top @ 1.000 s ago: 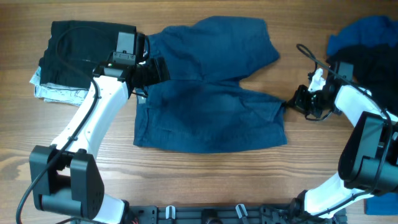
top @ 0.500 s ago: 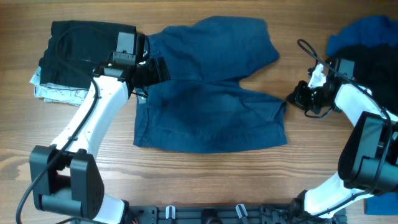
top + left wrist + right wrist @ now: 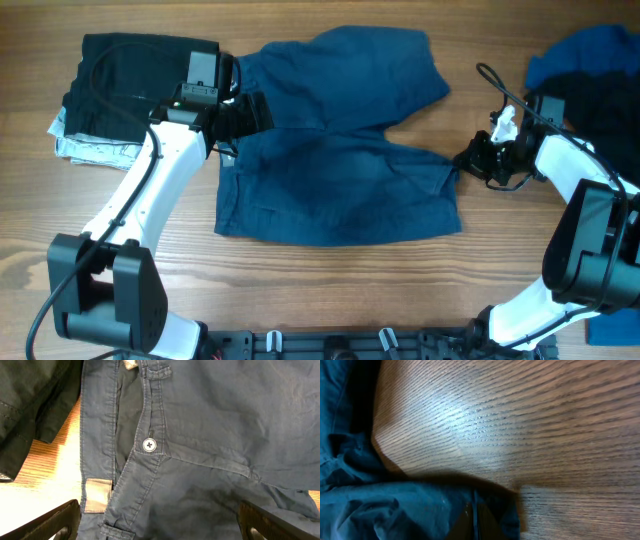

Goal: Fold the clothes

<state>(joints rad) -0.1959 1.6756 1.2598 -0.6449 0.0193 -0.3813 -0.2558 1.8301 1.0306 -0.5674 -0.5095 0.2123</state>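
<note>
Overhead, we see the left gripper (image 3: 247, 113) spread wide over the trousers (image 3: 340, 185) at the waistband, while the right gripper (image 3: 468, 158) is pressed together at a leg hem.

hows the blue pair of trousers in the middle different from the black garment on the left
The blue trousers lie spread out with both legs showing; the black garment is folded into a compact block. The trousers rest straight on the table; the black garment sits on top of a pale patterned piece. The trousers cover far more of the table than the black garment. Both are dark, soft fabric lying flat.
</note>
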